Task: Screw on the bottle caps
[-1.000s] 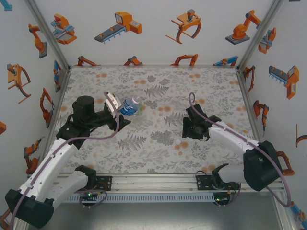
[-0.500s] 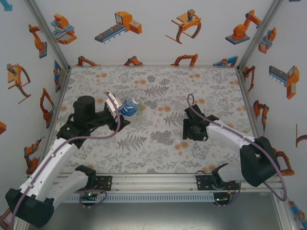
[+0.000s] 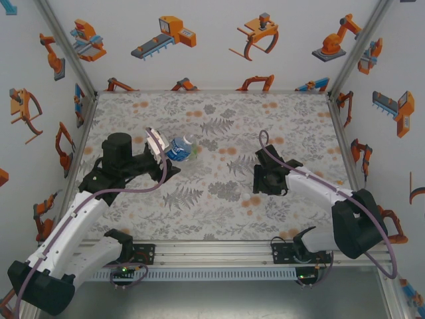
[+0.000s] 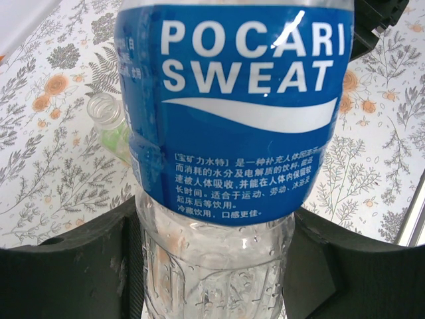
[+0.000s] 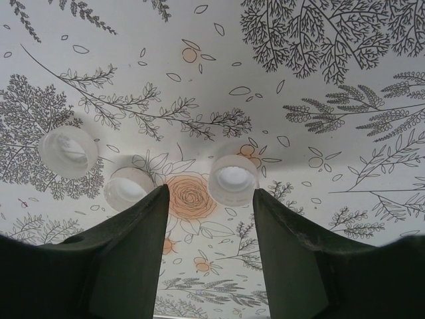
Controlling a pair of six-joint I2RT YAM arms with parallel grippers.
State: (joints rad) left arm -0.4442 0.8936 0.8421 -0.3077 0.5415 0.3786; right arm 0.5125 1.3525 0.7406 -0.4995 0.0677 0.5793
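My left gripper (image 3: 166,154) is shut on the blue-labelled bottle (image 3: 179,149), left of the table's middle. In the left wrist view both fingers press the clear lower body of the blue-labelled bottle (image 4: 232,113), which sits in the left gripper (image 4: 212,262). Behind it on the table is a green-tinted bottle (image 4: 111,127), its mouth uncapped. My right gripper (image 3: 260,185) points down at the table, right of centre. In its wrist view the right gripper (image 5: 211,199) is open over three bottle caps: one (image 5: 233,179) just past the tips, one (image 5: 126,188) partly behind the left finger, one (image 5: 68,151) further left.
The table (image 3: 219,119) has a fern-and-flower printed cover and is closed in by white walls with orange robot prints. An aluminium rail (image 3: 212,249) runs along the near edge between the arm bases.
The right arm has shifted a little, its wrist now lower over the caps, and its fingers have narrowed slightly. The left arm and the bottle have not moved.
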